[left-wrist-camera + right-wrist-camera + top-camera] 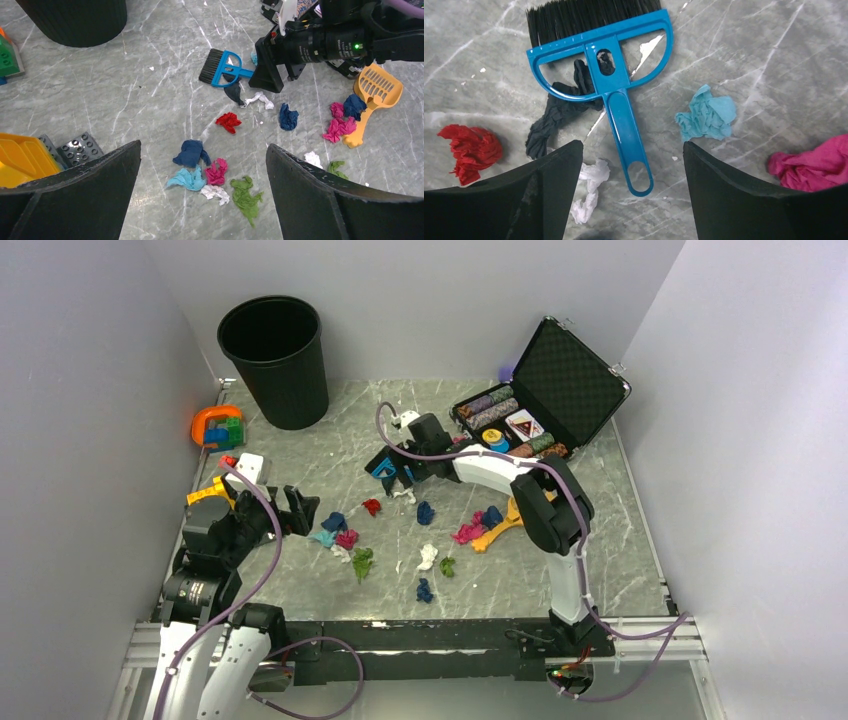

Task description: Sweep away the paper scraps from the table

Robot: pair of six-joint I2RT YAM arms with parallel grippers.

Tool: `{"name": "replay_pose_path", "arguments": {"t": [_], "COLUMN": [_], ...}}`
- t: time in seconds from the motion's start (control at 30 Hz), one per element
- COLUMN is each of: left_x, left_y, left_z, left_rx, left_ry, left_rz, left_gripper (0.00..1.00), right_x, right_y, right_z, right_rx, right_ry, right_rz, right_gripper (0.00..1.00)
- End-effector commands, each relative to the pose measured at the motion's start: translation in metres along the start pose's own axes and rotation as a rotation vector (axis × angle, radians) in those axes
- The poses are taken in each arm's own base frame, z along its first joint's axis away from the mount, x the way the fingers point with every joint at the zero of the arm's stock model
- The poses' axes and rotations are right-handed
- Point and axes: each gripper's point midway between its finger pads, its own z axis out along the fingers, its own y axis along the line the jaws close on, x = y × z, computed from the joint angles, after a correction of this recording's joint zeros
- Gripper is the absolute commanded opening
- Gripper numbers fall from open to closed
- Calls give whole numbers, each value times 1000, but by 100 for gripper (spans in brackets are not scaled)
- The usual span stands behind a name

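Observation:
Several paper scraps [340, 538] lie across the middle of the table [600, 560]. My left gripper [203, 150] hangs open above a cluster of dark blue [190, 152], pink [216, 171], teal [187, 179], white and green [245, 197] wads, touching none. A blue hand brush [609, 75] lies flat with a dark scrap [551, 120] under its frame. My right gripper [633, 150] is open astride the brush handle, with a gap on each side. Red [471, 150], teal [706, 119], white [591, 190] and pink [814, 165] scraps lie around it.
A black bin [272, 360] stands at the back left. An open case of poker chips [540, 390] sits at the back right. An orange slotted scoop lies among scraps right of centre. Toy bricks [217, 427] sit along the left edge, near the left arm.

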Motion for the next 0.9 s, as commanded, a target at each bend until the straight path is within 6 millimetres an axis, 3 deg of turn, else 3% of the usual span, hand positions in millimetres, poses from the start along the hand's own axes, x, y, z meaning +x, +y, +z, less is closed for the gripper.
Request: {"name": "replay_pose_path", "arguments": {"t": [0.0, 0.17, 0.3, 0.33, 0.5, 0.6, 0.7, 0.87], "left_x": [-14, -13, -12, -11, 0, 4, -2, -13], "left_y": [1, 1, 1, 1, 0, -25, -51, -75], "left_z": [-1, 0, 2, 2, 13, 28, 47, 87], "left_rx": [-9, -9, -8, -8, -9, 129, 275, 450], "left_ry": [-43, -37, -34, -31, 14, 78, 142, 275], "left_rz": [3, 1, 0, 0, -95, -200, -313, -475], "left_gripper": [99, 99, 99, 99, 100, 99, 100, 99], "right_x": [-10, -3, -9, -13, -37, -40, -32, -17], "right_y": [5, 7, 5, 6, 13, 20, 34, 62], "right_z": [6, 8, -2, -7, -58, -92, -121, -166], "right_rx": [-49, -59, -53, -55, -88, -117, -175, -272], "right_ry": [-19, -12, -31, -42, -145, -185, -201, -238], "right_rz": [-15, -10, -1, 1, -16, -27, -41, -71], "right_gripper": [77, 61, 25, 20, 18, 18, 18, 19]}}
